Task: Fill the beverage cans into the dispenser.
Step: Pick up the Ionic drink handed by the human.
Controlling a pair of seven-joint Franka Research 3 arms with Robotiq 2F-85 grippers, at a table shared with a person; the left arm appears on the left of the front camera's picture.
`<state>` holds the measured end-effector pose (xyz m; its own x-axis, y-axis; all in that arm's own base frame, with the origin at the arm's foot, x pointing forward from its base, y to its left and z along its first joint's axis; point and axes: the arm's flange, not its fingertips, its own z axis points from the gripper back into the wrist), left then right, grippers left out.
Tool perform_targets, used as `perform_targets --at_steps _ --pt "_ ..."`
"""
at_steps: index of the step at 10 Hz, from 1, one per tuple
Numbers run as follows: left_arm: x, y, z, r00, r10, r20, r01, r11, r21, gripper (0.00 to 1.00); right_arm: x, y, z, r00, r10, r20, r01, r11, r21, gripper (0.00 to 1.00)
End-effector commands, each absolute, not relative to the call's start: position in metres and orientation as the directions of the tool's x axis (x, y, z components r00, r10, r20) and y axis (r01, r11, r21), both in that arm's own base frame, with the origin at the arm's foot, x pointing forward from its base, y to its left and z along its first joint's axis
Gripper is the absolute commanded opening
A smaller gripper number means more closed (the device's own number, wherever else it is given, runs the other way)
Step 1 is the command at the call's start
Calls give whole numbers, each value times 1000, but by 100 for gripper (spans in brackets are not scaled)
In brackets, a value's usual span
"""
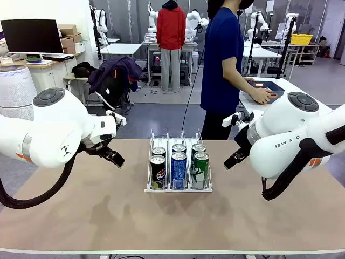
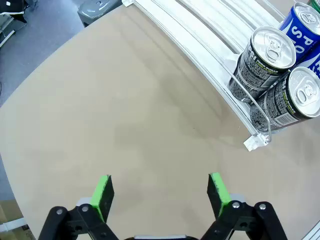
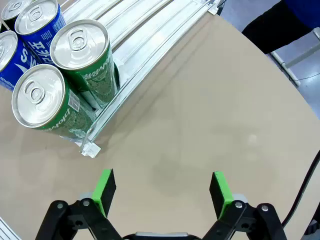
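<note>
The dispenser (image 1: 178, 189), a clear three-lane rack, stands mid-table with two beverage cans in each lane. The black Pepsi cans (image 1: 158, 171) are in the left lane, the blue ones (image 1: 178, 169) in the middle and the green ones (image 1: 200, 169) on the right. My left gripper (image 1: 112, 156) hovers left of the rack. It is open and empty (image 2: 160, 192), with the black cans (image 2: 265, 62) and the rack's rail (image 2: 200, 47) ahead of it. My right gripper (image 1: 236, 158) hovers right of the rack, also open and empty (image 3: 162, 192), near the green cans (image 3: 82, 55) and the rail (image 3: 145, 47).
A person in a dark blue shirt (image 1: 222, 59) stands beyond the table's far edge, turned aside with a hand on a dark blue tub (image 1: 268, 87) on another table. Bare tabletop (image 1: 97, 210) lies on both sides of the rack and in front of it.
</note>
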<state>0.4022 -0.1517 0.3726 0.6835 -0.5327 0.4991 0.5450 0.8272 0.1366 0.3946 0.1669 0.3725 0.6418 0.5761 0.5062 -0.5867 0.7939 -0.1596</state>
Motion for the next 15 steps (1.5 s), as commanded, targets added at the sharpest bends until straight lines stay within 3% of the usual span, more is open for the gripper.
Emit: perform_targets --at_steps 1,14,15 --pt "402 -152 373 684 -533 499 545 827 137 100 395 167 372 642 576 506 -587 794 -160 100" --pt "402 -153 373 682 -535 499 547 826 137 100 395 167 372 641 577 506 -587 793 -160 100" --pt "397 -151 380 701 -546 459 588 807 62 100 382 169 380 676 555 485 -601 796 -72 100"
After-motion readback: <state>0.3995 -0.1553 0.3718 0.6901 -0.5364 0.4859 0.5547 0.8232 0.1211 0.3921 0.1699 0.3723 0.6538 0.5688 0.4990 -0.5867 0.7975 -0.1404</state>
